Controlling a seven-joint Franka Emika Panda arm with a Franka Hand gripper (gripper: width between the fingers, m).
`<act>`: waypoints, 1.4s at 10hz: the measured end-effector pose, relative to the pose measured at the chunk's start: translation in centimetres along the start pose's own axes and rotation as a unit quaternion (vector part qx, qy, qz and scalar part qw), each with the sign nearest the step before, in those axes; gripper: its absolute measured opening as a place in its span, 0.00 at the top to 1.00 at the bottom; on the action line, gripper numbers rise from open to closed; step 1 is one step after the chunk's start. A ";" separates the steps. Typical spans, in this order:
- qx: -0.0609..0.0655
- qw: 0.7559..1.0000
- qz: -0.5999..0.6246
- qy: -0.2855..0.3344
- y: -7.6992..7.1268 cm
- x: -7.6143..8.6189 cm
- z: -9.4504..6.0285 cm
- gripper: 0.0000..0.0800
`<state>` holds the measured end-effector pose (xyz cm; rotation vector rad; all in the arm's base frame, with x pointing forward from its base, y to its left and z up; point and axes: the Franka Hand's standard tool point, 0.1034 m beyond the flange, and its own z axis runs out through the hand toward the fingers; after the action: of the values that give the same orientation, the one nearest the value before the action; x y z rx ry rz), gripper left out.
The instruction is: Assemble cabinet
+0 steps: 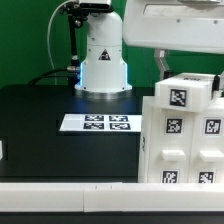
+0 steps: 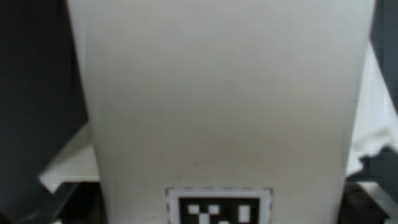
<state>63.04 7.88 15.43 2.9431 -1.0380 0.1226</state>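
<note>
The white cabinet (image 1: 180,140) stands at the exterior view's right, with black-and-white tags on its faces. A white tagged block (image 1: 188,92) sits at its top, directly under my gripper (image 1: 183,68). In the wrist view this white block (image 2: 214,100) fills most of the picture, with one tag (image 2: 217,208) near the jaws. My gripper (image 2: 214,200) straddles it. Dark fingers (image 2: 381,192) show at both side edges of the block, pressed against it. The fingertips are mostly hidden in the exterior view.
The marker board (image 1: 96,123) lies flat on the black table, left of the cabinet. The white domed robot base (image 1: 103,62) stands behind it. A small white piece (image 1: 2,150) shows at the exterior view's left edge. A pale strip (image 1: 70,170) runs along the table's front.
</note>
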 end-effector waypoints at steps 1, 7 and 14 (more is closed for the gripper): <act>0.002 0.997 0.078 0.004 0.0 0.0 0.0 0.31; 0.018 0.945 0.324 -0.031 0.1 -0.1 0.0 0.31; 0.018 0.871 0.489 -0.045 -0.1 -0.2 -0.1 0.31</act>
<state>62.95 8.05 15.52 2.1319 -2.4224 0.0077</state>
